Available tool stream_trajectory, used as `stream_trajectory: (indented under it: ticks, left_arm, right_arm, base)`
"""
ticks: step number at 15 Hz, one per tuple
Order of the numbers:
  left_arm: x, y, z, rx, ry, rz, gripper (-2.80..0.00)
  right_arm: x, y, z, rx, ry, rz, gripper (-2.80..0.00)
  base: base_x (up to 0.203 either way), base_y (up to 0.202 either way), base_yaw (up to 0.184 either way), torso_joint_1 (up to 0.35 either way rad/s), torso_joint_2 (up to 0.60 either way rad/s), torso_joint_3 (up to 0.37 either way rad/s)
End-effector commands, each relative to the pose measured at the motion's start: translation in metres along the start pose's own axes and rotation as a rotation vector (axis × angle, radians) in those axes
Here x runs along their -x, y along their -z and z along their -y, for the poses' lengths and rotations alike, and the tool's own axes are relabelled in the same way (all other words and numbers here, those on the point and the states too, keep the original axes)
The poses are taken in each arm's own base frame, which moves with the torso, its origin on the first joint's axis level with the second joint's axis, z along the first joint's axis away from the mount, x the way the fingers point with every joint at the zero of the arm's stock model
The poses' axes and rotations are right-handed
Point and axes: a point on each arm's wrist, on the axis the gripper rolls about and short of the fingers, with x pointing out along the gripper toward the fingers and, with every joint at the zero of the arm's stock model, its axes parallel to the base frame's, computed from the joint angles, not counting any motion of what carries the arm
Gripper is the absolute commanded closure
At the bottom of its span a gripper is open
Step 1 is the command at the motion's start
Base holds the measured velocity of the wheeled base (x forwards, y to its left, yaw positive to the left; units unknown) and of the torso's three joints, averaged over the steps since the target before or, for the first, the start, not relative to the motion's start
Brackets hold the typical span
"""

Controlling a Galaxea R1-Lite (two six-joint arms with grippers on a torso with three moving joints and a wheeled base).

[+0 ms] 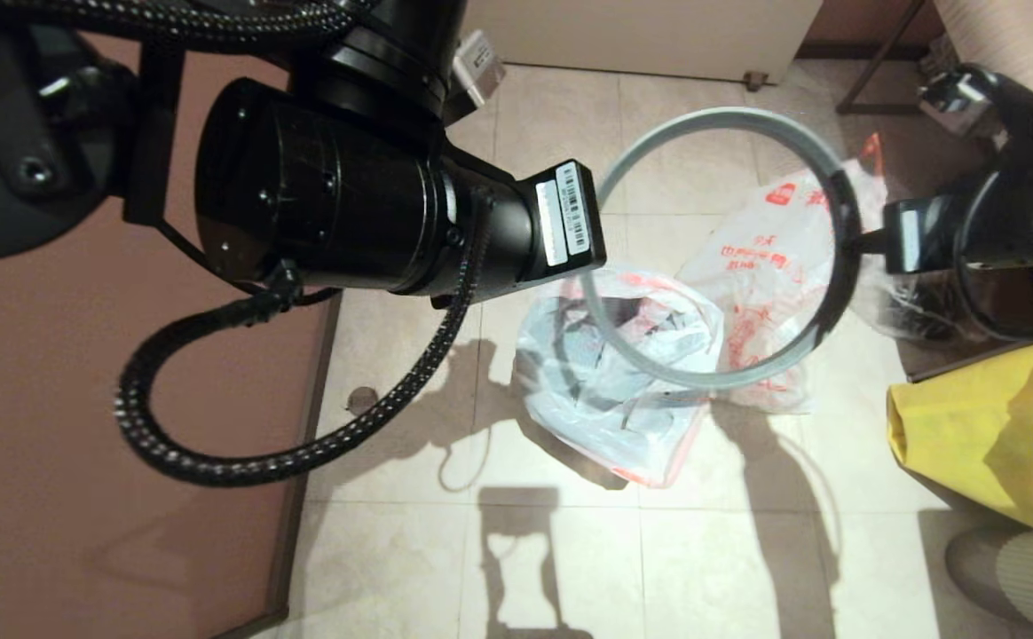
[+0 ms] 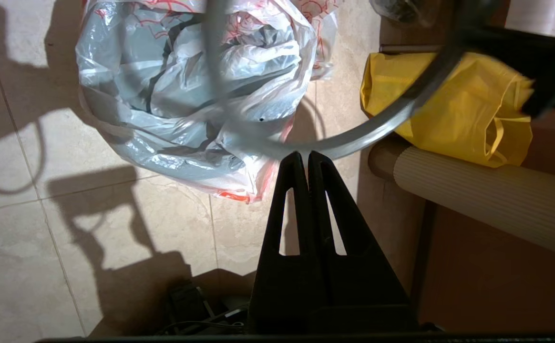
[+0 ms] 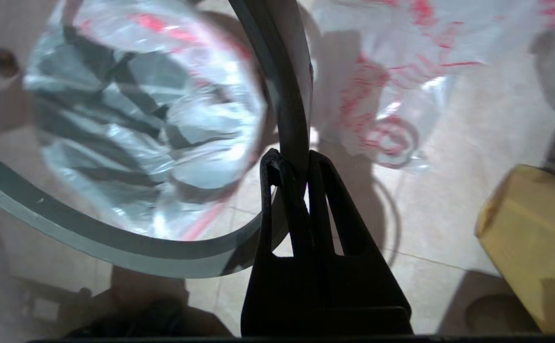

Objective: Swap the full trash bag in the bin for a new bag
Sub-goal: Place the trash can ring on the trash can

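Only my right gripper holds the grey ring rim (image 1: 712,114) in the air, level, above the floor. My right gripper (image 3: 292,159) is shut on the far-right side of the ring (image 3: 115,247). On the opposite side, my left gripper (image 2: 306,155) is shut with its tips near the ring's edge (image 2: 377,128). Beneath the ring stands the bin (image 1: 561,330), its grey walls showing through the new bag (image 1: 623,390) that lines it and drapes over its mouth. The full trash bag (image 1: 760,266) with red print lies on the tiles just behind the bin.
A big yellow bag (image 1: 996,435) sits at the right, beside a ribbed beige tube (image 2: 487,200). Under the right arm is a clear bag with dark contents (image 1: 911,311). A brown panel (image 1: 82,444) borders the tiles on the left and a white cabinet (image 1: 641,35) stands behind.
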Motion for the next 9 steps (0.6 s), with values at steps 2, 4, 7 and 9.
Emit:
stream_trajectory:
  ticks: [2,4,7,9]
  left_arm:
    - [0.017,-0.003,0.0,0.003,0.021,0.02,0.0]
    - [0.02,-0.004,0.0,0.005,0.026,0.026,0.0]
    - [0.027,-0.008,-0.001,0.012,0.029,0.044,0.0]
    - [0.026,-0.009,-0.003,0.014,0.022,0.049,0.0]
  right_arm:
    - [-0.048,0.015,-0.05,0.049,-0.052,-0.108,0.0]
    - [-0.079,0.025,-0.071,0.057,-0.044,-0.161,0.0]
    - [-0.12,0.039,-0.083,0.074,-0.033,-0.219,0.0]
    - [-0.144,0.042,-0.088,0.104,-0.032,-0.226,0.0]
  base:
    - [0.0,0.0,0.0,0.0,0.0,0.0]
    - [0.0,0.0,0.0,0.0,0.0,0.0]
    - [0.0,0.0,0.0,0.0,0.0,0.0]
    - [0.0,0.0,0.0,0.0,0.0,0.0]
